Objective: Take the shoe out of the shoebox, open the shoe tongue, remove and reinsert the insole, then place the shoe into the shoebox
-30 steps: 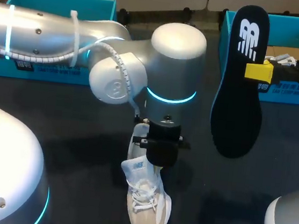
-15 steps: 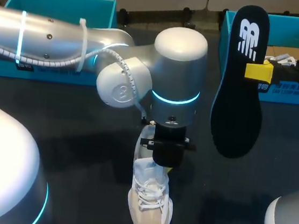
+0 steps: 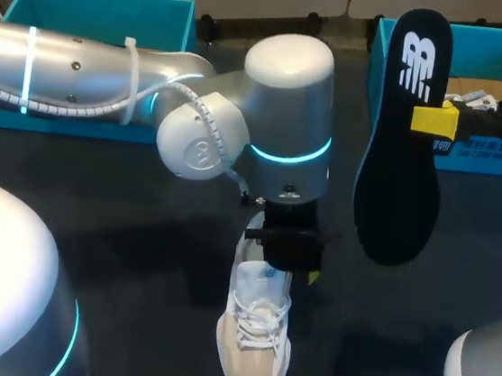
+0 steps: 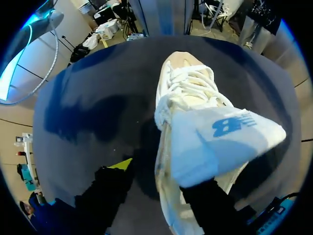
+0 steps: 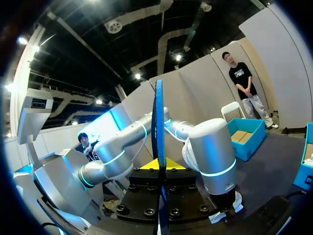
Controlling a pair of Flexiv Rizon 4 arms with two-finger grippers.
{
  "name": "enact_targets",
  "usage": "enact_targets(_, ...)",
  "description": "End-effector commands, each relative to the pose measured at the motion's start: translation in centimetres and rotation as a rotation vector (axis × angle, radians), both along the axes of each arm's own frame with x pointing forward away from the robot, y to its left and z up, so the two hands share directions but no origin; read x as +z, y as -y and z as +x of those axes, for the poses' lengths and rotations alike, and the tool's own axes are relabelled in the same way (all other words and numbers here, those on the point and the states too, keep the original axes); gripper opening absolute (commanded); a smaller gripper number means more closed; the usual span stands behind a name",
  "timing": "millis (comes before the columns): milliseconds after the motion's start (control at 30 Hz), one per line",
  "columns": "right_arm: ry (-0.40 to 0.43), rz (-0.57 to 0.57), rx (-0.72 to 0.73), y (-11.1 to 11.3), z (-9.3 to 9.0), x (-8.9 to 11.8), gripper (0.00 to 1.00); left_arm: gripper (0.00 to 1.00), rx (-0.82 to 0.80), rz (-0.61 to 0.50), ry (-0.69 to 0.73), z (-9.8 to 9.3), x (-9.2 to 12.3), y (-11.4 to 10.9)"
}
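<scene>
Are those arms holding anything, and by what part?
The right gripper pinches the black insole at its side edge, near mid-length. The left gripper is at the tongue of the shoe; it is opening and holds nothing.

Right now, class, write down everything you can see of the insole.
The insole is dark, flat and foam-like, with a white logo near its upper end and a blue edge. It hangs upright in the air, logo end up, clamped at one long side by the right gripper; nothing else touches it.
</scene>
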State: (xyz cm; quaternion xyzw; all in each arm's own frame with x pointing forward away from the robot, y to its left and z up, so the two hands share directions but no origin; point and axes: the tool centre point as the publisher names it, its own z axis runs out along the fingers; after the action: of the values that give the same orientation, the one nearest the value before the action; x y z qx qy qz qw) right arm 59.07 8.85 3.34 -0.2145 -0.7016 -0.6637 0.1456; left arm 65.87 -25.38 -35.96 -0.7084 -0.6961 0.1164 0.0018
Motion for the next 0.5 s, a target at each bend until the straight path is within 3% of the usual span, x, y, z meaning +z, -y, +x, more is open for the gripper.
enact_targets(33, 0.000, -0.001, 0.004, -0.2, 0.3, 0.0, 0.00, 1.00, 0.015, -0.097, -0.003, 0.4, 2.4, -1.5)
enact_targets(233, 0.000, -0.001, 0.004, -0.2, 0.3, 0.0, 0.00, 1.00, 0.047, -0.275, -0.026, 1.2, 6.8, -1.6)
enact_targets(333, 0.000, -0.001, 0.004, -0.2, 0.3, 0.0, 0.00, 1.00, 0.068, -0.461, 0.003, 1.7, 9.3, -1.9)
enact_targets(400, 0.000, -0.001, 0.004, -0.2, 0.3, 0.0, 0.00, 1.00, 0.073, -0.495, 0.009, 1.8, 9.7, -1.9)
enact_targets(433, 0.000, -0.001, 0.004, -0.2, 0.3, 0.0, 0.00, 1.00, 0.091, -0.606, 0.006, 2.2, 11.0, -2.1)
enact_targets(500, 0.000, -0.001, 0.004, -0.2, 0.3, 0.0, 0.00, 1.00, 0.126, -0.713, 0.004, 2.8, 12.2, -2.4)
